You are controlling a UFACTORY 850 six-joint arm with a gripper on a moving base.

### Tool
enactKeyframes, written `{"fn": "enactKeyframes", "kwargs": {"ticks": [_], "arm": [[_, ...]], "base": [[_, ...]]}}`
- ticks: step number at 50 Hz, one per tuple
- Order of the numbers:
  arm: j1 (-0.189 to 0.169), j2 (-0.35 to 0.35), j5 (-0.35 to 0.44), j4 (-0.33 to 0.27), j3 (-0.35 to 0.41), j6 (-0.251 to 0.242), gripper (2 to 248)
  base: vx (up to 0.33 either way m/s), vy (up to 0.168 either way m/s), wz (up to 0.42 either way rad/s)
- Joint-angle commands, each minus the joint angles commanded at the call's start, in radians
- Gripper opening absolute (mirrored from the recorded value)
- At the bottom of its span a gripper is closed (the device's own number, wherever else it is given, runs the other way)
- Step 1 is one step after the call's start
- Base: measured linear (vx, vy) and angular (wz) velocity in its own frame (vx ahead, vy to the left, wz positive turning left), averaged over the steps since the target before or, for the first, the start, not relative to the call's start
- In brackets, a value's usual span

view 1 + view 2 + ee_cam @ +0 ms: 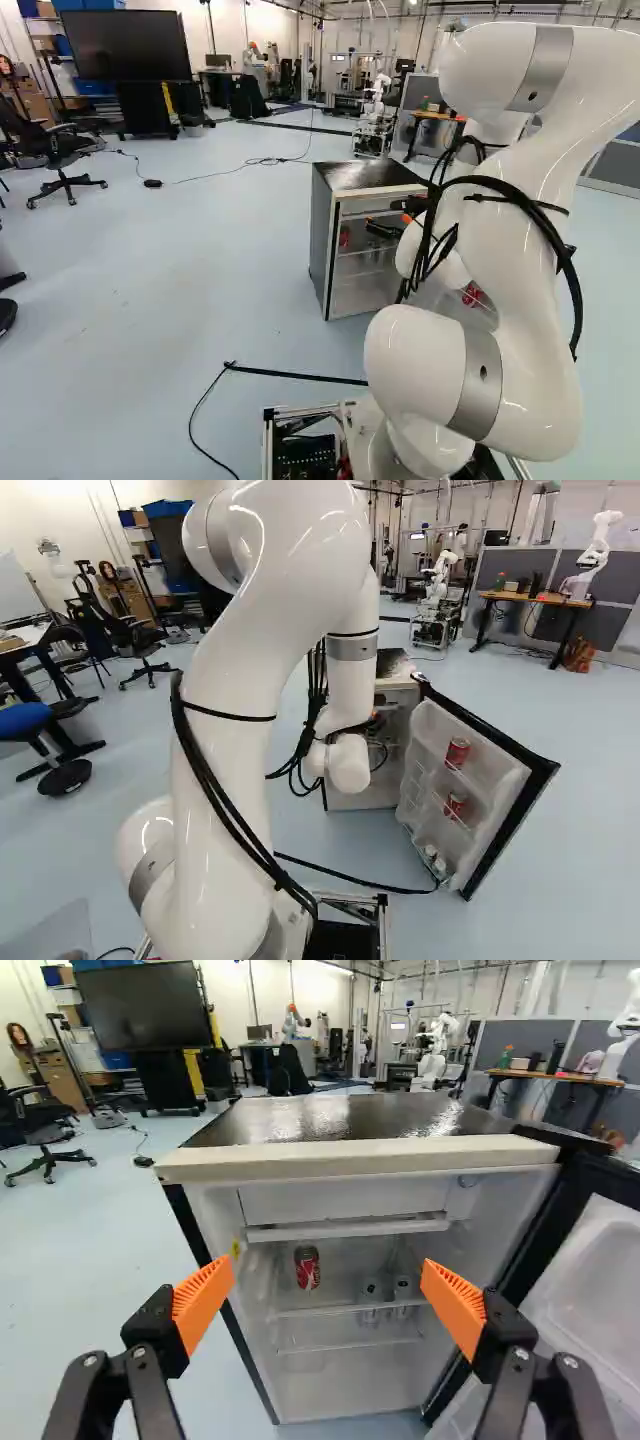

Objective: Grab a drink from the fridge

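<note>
Wrist view: one gripper (392, 216), two fingers (203, 1302) wide apart, nothing held; one fridge (350, 1157), one red can (307, 1267), two pale containers (371, 1292) inside

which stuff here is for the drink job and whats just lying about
Job:
- fridge
- its open door
- red cans in the door
- red can on the shelf
- two containers near it, maybe drinks
- my open hand

Just about:
- big screen
- office chair
- wooden-topped desk

It's a robotics lab, w/ another robot (596, 555) on a desk (532, 600), lg. screen (125, 45) & cable (265, 161) on flr (150, 290).
</note>
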Motion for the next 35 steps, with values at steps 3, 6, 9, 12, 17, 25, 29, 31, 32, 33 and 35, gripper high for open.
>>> {"fn": "enactKeyframes", "kwargs": {"ticks": [3,6,9,12,17,25,29,31,32,33,35], "arm": [[-0.007,-0.017,0.003,-0.029,-0.014,0.000,247],[-0.014,-0.033,0.005,-0.057,-0.028,0.000,247],[-0.021,-0.050,0.009,-0.086,-0.042,0.000,247],[-0.027,-0.066,0.012,-0.114,-0.056,0.000,247],[-0.039,-0.093,0.019,-0.160,-0.080,0.000,247],[-0.057,-0.136,0.030,-0.228,-0.118,0.000,247],[-0.065,-0.158,0.036,-0.259,-0.137,0.000,247],[-0.070,-0.168,0.039,-0.272,-0.147,0.000,247],[-0.072,-0.174,0.039,-0.277,-0.152,0.000,247],[-0.074,-0.179,0.040,-0.281,-0.157,0.000,247],[-0.079,-0.191,0.041,-0.287,-0.168,0.000,247]], "base": [[0.000,0.000,0.000],[0.000,0.000,0.000],[0.000,0.000,0.000],[0.000,0.000,0.000],[0.000,0.000,0.000],[0.000,0.000,0.000],[0.000,0.000,0.000],[0.000,0.000,0.000],[0.000,0.000,0.000],[0.000,0.000,0.000],[0.000,0.000,0.000]]}}
